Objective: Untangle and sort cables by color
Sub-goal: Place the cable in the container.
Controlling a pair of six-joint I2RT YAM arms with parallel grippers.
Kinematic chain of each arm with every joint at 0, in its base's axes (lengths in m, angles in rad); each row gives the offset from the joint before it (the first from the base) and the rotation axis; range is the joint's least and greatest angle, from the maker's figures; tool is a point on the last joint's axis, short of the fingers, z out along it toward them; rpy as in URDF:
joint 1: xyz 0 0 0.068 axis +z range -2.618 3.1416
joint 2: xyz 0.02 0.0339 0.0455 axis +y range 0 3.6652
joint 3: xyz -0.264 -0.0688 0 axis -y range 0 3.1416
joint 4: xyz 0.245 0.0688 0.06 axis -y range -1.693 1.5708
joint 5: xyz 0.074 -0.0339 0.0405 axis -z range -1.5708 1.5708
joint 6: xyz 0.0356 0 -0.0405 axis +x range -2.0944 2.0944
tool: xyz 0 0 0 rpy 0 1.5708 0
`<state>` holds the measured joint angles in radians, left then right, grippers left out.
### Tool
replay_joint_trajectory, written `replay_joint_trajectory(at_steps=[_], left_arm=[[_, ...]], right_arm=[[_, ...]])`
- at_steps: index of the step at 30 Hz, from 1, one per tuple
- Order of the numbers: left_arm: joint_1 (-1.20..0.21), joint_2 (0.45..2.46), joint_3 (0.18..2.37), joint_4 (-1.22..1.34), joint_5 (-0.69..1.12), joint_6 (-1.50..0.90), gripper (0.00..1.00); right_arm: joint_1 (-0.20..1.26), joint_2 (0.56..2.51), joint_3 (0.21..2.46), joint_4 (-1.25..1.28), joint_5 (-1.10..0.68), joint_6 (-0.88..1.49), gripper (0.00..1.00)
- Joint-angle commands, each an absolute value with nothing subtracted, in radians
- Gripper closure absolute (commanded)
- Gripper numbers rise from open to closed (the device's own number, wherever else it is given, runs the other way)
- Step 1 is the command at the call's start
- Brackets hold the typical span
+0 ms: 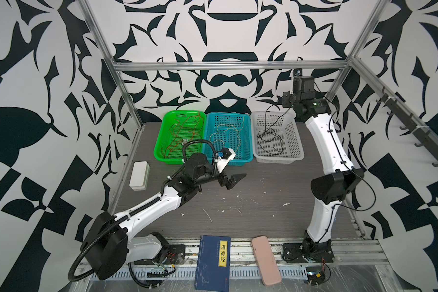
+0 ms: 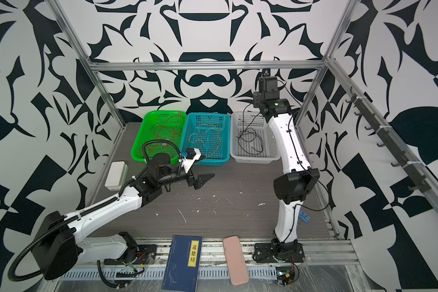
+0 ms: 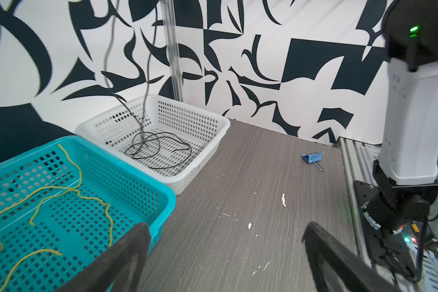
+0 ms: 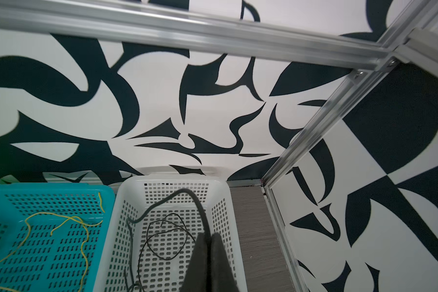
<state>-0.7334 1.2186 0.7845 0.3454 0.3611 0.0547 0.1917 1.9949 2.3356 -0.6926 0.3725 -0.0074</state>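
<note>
On the left, the green basket [image 1: 159,141] holds the red cables [image 1: 185,131], loose curls across its floor. Next over, the teal basket [image 1: 238,161] holds the pale yellow cables [image 1: 228,129].

The left gripper [image 1: 236,180] hovers over bare table [image 1: 263,215] just in front of the teal basket, jaws wide apart, nothing in them.

At the right end, the white basket [image 1: 278,158] has the black cable [image 1: 268,137] coiled on its floor. One strand rises to the right gripper [image 4: 209,242], which is clamped on it high above the basket.

Handling guess:
- String-thin, near weightless, limp but keeps its curl, so it will swing and trail rather than drop straight.
- Likely to snag in the basket slots.
- Best pinch is deep in the jaws on a raised loop or near an end. Flat runs on the mesh look hard to get under.

No cable visible on the table, so the sort looks nearly done.
</note>
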Motion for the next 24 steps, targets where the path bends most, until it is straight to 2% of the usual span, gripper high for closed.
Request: replay_joint_trajectory(at_steps=[1, 10, 17, 24], left_arm=[[-0.732, 1.174, 0.761, 0.296, 0.319, 0.071, 0.01], [-0.732, 1.119, 0.748, 0.226, 0.298, 0.090, 0.01], [-0.732, 1.084, 0.739, 0.193, 0.290, 0.092, 0.01], [-0.731, 1.061, 0.733, 0.175, 0.278, 0.101, 0.01]], right_arm=[[0.222, 1.953, 2.383, -0.681, 0.433, -0.035, 1.00], [0.349, 1.921, 2.199, -0.504, 0.691, -0.250, 1.00], [0.392, 1.867, 2.079, -0.425, 0.747, -0.296, 1.00], [0.460, 1.684, 1.737, -0.270, 0.803, -0.291, 1.00]])
